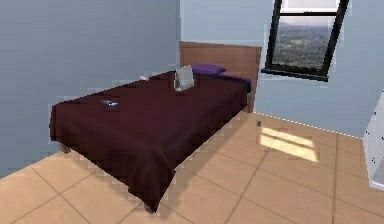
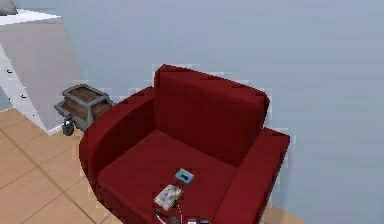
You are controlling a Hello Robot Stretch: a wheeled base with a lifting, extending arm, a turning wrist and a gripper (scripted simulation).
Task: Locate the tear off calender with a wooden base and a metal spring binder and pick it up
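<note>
A dark red armchair (image 2: 200, 120) stands against the blue wall in the arm side view. On its seat lie a small blue-grey flat thing (image 2: 183, 176) and a small whitish tilted thing (image 2: 165, 197); I cannot tell what either is. A few dark bits (image 2: 196, 220) sit at the bottom edge just below them. In the forward view a bed with a maroon cover (image 1: 150, 120) carries a grey upright slab (image 1: 183, 78), a small dark blue flat thing (image 1: 109, 103) and a purple pillow (image 1: 210, 69).
A white dresser (image 2: 35, 60) and a small wooden chest stand left of the armchair. A window (image 1: 308, 38) is on the far wall, with a tiny object (image 1: 259, 122) on the tiled floor below it. White furniture (image 1: 376, 140) is at the right edge.
</note>
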